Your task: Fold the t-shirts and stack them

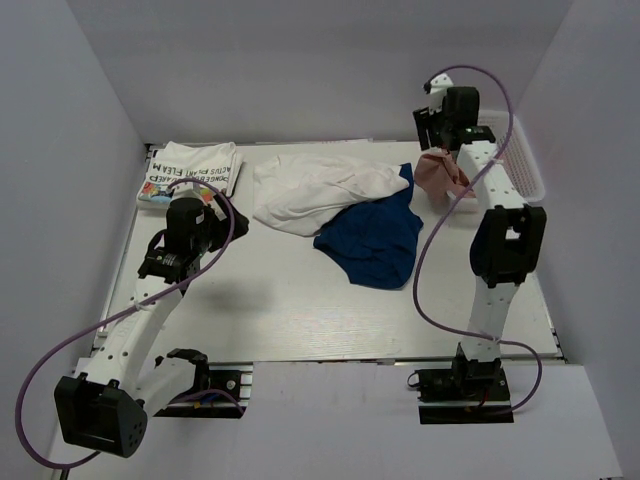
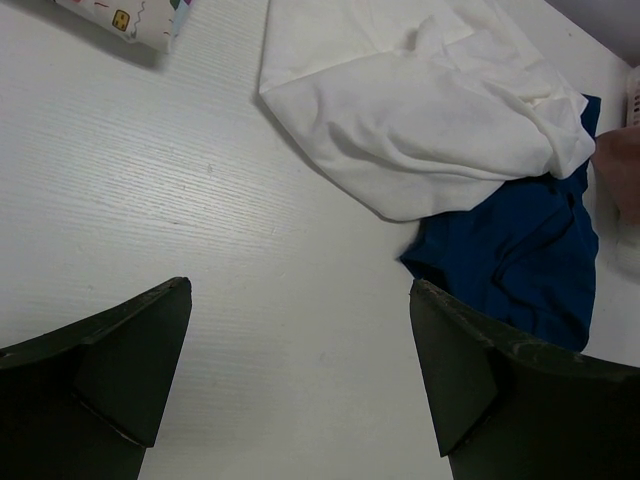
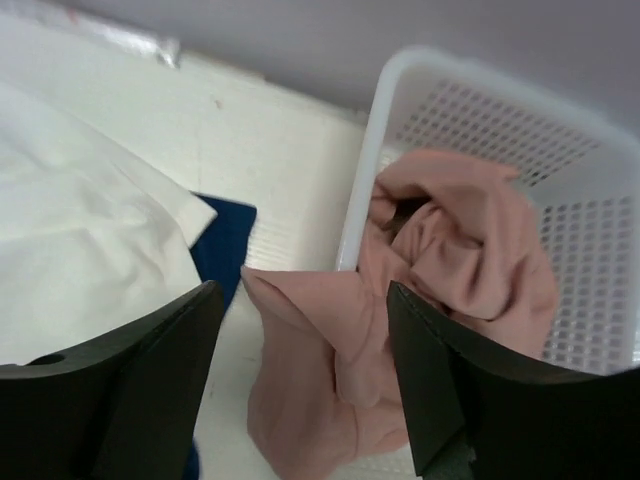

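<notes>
A folded white t-shirt with black lettering (image 1: 192, 168) lies at the far left; its corner shows in the left wrist view (image 2: 125, 20). A second white t-shirt (image 1: 310, 190) lies crumpled mid-table, no print showing; it also shows in the left wrist view (image 2: 420, 110) and the right wrist view (image 3: 80, 230). My left gripper (image 1: 192, 222) is open and empty over bare table (image 2: 300, 300), short of the crumpled shirt. My right gripper (image 1: 447, 135) is open (image 3: 303, 300) just above a pink garment (image 3: 400, 290) that hangs over the basket rim.
A blue garment (image 1: 375, 238) lies partly under the crumpled white shirt's right edge (image 2: 520, 255). The white mesh basket (image 1: 525, 165) stands at the far right, holding the rest of the pink garment (image 1: 443, 172). Grey walls enclose the table on three sides.
</notes>
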{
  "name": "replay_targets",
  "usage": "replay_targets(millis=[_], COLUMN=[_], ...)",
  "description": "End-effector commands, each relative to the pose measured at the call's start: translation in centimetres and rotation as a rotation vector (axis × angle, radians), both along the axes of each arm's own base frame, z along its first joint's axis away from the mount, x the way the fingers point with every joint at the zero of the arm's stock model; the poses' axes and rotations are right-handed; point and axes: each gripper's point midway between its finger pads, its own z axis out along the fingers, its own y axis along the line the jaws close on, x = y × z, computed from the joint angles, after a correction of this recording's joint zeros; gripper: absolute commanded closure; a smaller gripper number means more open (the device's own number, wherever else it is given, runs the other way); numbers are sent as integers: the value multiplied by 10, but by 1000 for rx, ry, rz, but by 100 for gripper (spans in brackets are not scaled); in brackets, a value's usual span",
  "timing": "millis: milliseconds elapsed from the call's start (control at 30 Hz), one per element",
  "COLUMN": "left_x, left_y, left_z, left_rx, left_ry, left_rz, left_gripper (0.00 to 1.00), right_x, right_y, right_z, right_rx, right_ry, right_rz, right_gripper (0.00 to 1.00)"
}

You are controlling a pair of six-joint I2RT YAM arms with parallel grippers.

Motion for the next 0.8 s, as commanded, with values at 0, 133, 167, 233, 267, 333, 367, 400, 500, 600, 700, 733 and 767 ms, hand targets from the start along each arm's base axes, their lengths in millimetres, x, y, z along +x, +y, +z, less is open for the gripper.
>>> replay_targets(millis=[0, 133, 167, 233, 267, 333, 367, 400, 500, 600, 700, 733, 767], left_x=[0, 0, 0, 1, 1, 2, 2, 3, 3, 4, 4, 4, 4], left_y=[-7, -6, -6, -9, -9, -9, -9, -9, -11, -11, -12, -12, -12], left_z=[7, 11, 11, 13, 13, 10, 10, 8, 5, 6, 7, 7, 7], left_rx=[-7, -2, -2, -9, -9, -7, -7, -6, -8, -2, -7, -7, -7], left_ry=[-27, -46, -46, -54, -54, -45, -45, -36, -26, -36, -35, -35, -35], left_rz=[-43, -48, -48, -57, -57, -57, -57, -57, -65, -70, -78, -78, -78], left_gripper=[0, 0, 0, 0, 0, 0, 0, 0, 0, 0, 0, 0, 0], right_x=[9, 23, 27, 29, 30, 28, 25, 23, 22, 22, 17, 17, 16], right_y=[-26, -34, -37, -41, -41, -36, -33, -32, -28, -25, -26, -27, -30], right_z=[-54, -69, -71, -72, -70, -65, -69, -53, -29, -16, -19, -18, -20], right_rx=[-135, -149, -151, -144, -133, -100, -97, -87, -54, -28, -36, -38, -45], right_ry=[136, 141, 137, 134, 126, 117, 128, 96, 51, 27, 39, 35, 38], right_rz=[-44, -113, -131, -171, -180, -155, -145, -138, -118, -115, -115, -115, -125], right_gripper=[29, 37, 45, 57, 68, 74, 74, 74, 70, 70, 66, 69, 76])
